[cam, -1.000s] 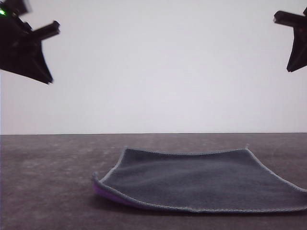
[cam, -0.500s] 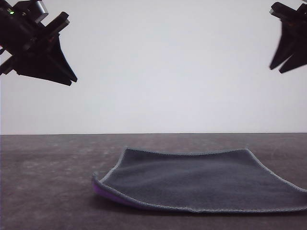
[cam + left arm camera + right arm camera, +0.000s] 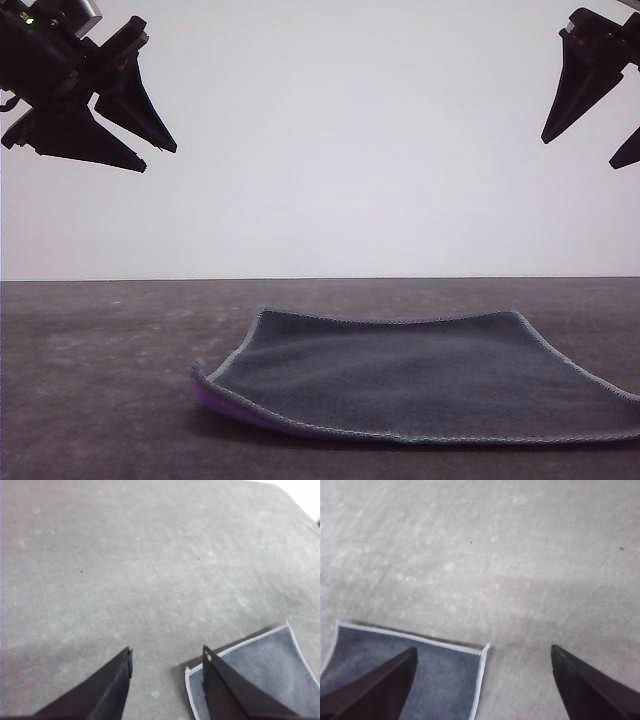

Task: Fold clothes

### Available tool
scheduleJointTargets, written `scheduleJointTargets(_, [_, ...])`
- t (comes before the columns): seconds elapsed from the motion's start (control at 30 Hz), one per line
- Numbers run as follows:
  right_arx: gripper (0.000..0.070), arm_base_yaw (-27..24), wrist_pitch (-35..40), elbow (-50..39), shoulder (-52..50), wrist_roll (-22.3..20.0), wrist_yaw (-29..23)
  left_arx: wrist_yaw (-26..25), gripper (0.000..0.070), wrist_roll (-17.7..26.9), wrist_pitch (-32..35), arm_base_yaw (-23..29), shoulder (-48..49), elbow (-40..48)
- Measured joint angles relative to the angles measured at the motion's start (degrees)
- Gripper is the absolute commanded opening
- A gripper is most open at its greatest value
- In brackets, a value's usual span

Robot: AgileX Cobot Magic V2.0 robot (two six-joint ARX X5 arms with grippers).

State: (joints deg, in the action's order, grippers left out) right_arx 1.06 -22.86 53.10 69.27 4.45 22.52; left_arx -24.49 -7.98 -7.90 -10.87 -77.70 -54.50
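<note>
The tabletop (image 3: pixel 100 380) carries the fleece cloth (image 3: pixel 420 385) at 5 o'clock, grey face up, purple underside showing at its near-left corner. Left claw (image 3: pixel 160 160), 10 o'clock: released, empty. Right claw (image 3: pixel 580 150), 2 o'clock: released, empty.

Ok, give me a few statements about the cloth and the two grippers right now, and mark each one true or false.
1. The cloth lies on the table grey face up. True.
2. The left gripper is clamped on a corner of the cloth. False: it hangs open in the air above the table, holding nothing.
3. The right gripper is open. True.
4. The cloth is folded in half. False: it lies spread out, one near corner curled up, showing purple underneath.
5. Both grippers rest on the table. False: both hang well above it.
</note>
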Motion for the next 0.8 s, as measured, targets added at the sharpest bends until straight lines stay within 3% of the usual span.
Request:
scheduleJointTargets(0.33, [0.0544, 0.0, 4.75, 0.01, 13.37, -0.2, 7.93, -10.44, 0.0272, -1.53, -1.02, -1.46, -15.22, -6.11])
scheduleJointTargets(0.8, [0.0544, 0.0, 10.34, 0.15, 28.62, -0.13, 15.75, -11.09, 0.0272, -1.02, -4.76, -6.18, -30.47, -11.56])
